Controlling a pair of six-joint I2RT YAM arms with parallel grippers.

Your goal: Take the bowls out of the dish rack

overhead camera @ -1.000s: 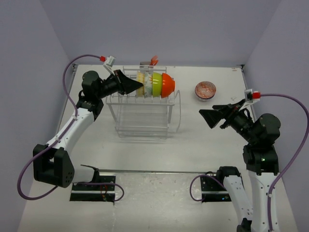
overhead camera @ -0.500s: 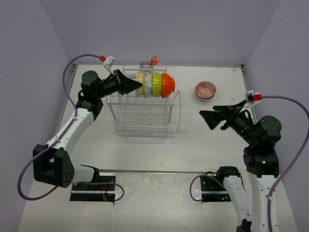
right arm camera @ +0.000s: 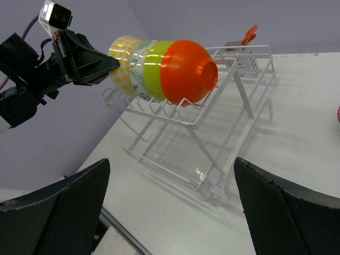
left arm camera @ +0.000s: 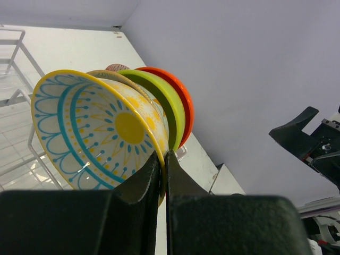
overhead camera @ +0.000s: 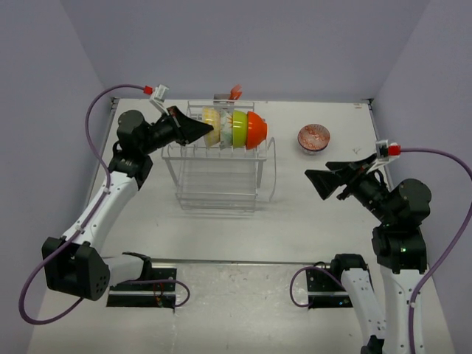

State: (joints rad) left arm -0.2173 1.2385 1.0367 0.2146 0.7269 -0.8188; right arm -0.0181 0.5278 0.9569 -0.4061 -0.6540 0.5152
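Bowls [overhead camera: 240,127] on the dish rack [overhead camera: 221,181], left gripper [left arm camera: 163,158] clamped on one rim.
The yellow bowl [left arm camera: 101,133] it pinches heads the row along the rack's top; right gripper [overhead camera: 317,183] gapes wide, well right of the rack.

The overhead view faces the whole table [overhead camera: 295,243]; both closer wrist views share the dish rack [overhead camera: 217,181].

The yellow patterned bowl [left arm camera: 101,127], the lime green bowl [right arm camera: 151,69] and the orange bowl [right arm camera: 186,71] look smooth and glossy, the dish rack [overhead camera: 219,193] is thin white coated wire, the tabletop [overhead camera: 295,236] is matt white, and the right gripper [right arm camera: 171,164] has fingers [right arm camera: 58,212] of matt black, finely grained plastic.
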